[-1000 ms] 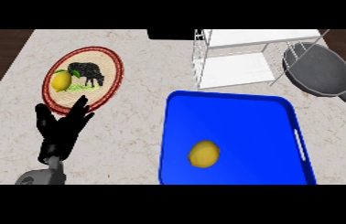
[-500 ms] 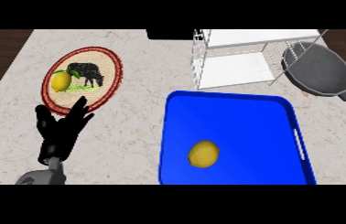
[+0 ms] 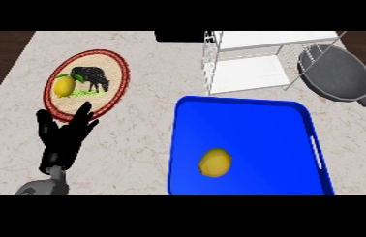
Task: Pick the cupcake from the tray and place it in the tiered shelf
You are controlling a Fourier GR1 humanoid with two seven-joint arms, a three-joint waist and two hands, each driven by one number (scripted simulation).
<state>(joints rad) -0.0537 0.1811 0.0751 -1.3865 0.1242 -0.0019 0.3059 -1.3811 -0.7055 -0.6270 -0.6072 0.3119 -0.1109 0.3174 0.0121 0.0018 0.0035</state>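
On the blue tray (image 3: 286,134) we see a yellow, lemon-like item (image 3: 215,162), no clear cupcake, lying well short of the white tiered shelf (image 3: 250,62). Our left robot hand (image 3: 64,137) rests on the desk (image 3: 143,125), fingers apart; the right is unseen.

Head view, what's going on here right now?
Nothing is being held. The left robot hand rests open, fingers up, at the counter's left beside the patterned plate, which carries a lemon. A yellow, lemon-like item sits in the blue tray. The white tiered shelf behind looks bare. No right hand shows.
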